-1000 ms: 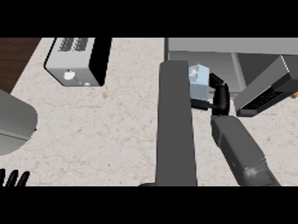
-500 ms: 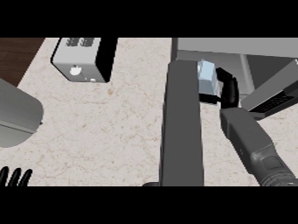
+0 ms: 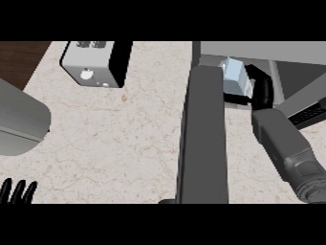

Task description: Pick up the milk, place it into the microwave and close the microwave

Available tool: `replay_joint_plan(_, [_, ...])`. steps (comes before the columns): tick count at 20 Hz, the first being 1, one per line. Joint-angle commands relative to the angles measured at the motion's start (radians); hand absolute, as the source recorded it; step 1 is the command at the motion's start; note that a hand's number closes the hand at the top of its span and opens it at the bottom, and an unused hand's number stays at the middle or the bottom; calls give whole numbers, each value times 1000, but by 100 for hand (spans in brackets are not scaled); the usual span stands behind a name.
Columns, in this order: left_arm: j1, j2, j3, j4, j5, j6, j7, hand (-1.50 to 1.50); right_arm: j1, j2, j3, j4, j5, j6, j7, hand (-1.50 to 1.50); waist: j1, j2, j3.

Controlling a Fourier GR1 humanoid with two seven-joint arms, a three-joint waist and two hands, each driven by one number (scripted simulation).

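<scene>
Gripping the milk (image 3: 234,79) at the microwave (image 3: 278,52) mouth, the right hand (image 3: 262,88) should clear the open door (image 3: 204,134); left hand (image 3: 10,191) rests open.

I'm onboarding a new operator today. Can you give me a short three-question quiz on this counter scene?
1. True or false: the robot's right hand is curled round the pale blue milk carton.
2. The open grey microwave door lies where from the carton? A) to its left B) to its right
3. Fill in: the white toaster with a round knob stands on the ___ marble counter.

Key: 1 true; 2 A; 3 beige. The left hand rests at the lower left edge.
</scene>
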Motion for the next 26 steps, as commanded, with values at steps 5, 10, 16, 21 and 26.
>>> replay_joint_plan(5, [-27, -2, -2, 18, -2, 1, 6, -150, -51, 10, -66, -20, -42, -58, -76, 150, 14, 8, 1])
replay_joint_plan(10, [-39, 16, 1, 25, -10, -5, 19, -150, -72, -42, -57, 7, -4, -209, -61, 150, 29, 17, 0])
replay_joint_plan(16, [-51, 17, 13, 43, 1, -3, 24, -150, -98, -34, -75, 9, 0, -305, -51, 150, 37, 16, 0])
replay_joint_plan(21, [-62, 16, 5, 33, -9, -7, 14, -150, 8, -119, -59, 159, 45, -456, 94, 150, 32, 52, -14])
replay_joint_plan(26, [-104, 34, 10, 53, -17, -14, 19, -150, 34, -84, 33, 165, 136, -614, 269, -150, 73, 48, -10])
